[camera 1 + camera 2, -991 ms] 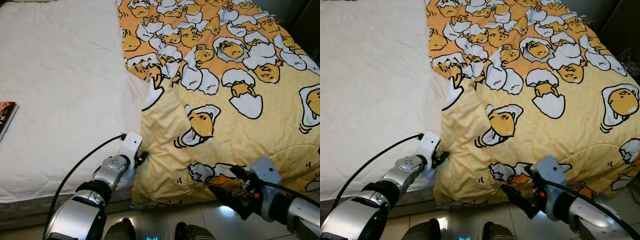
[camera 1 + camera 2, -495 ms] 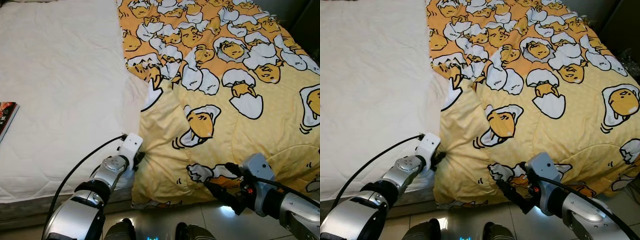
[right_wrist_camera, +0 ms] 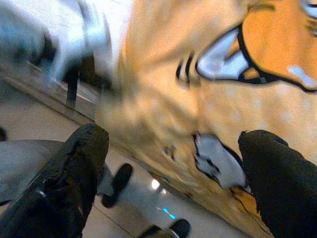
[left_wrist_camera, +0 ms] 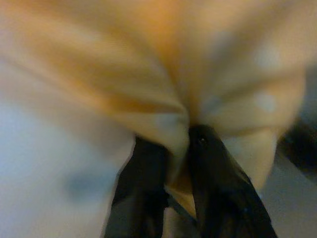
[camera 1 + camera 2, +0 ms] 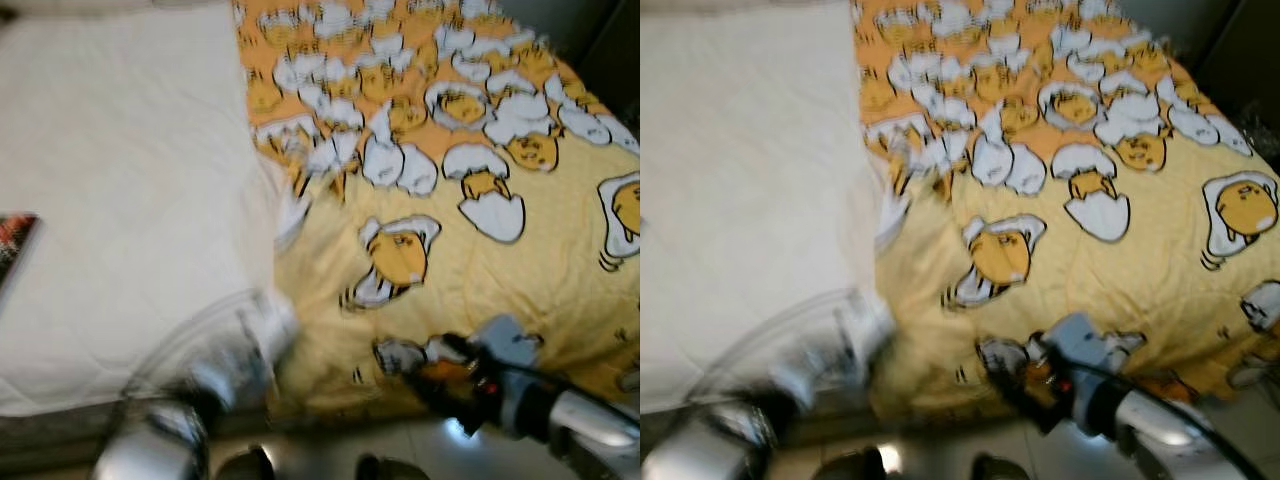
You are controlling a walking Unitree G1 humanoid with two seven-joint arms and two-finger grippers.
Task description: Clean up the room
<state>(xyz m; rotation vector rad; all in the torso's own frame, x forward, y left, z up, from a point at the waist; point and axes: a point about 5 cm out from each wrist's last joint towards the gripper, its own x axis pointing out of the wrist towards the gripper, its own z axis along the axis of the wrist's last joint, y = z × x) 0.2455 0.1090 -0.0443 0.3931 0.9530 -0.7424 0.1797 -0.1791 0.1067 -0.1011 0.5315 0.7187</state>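
The yellow quilt printed with cartoon eggs in white shells (image 5: 470,200) lies across the far and right-hand part of the bed from the left tool, its near corner hanging over the mattress edge. The left tool (image 4: 176,163) is clamped on a fold of that corner: in its wrist view yellow cloth bunches tightly between the two black fingers (image 4: 213,178). Judging from the grip at the very edge, the hold is there so the quilt can be drawn toward the near edge of the bed and straightened, which would fit tidying the room.

The right tool (image 3: 168,163) stands with its fingers wide apart, straddling the lower hem of the quilt without closing on it; it looks set to take a second hold farther along the same edge, to the right of the left tool, so that the cloth can be pulled evenly.

The left arm (image 5: 190,400) reaches forward from low down, strongly blurred, its wrist at the seam between quilt and white quilted mattress cover (image 5: 120,190). The right arm (image 5: 560,425) comes in low from the right, forearm nearly level.

Left of the left tool, a dark-covered book (image 5: 15,245) lies on the white mattress cover. Pale floor tiles (image 3: 99,218) lie below both tools.
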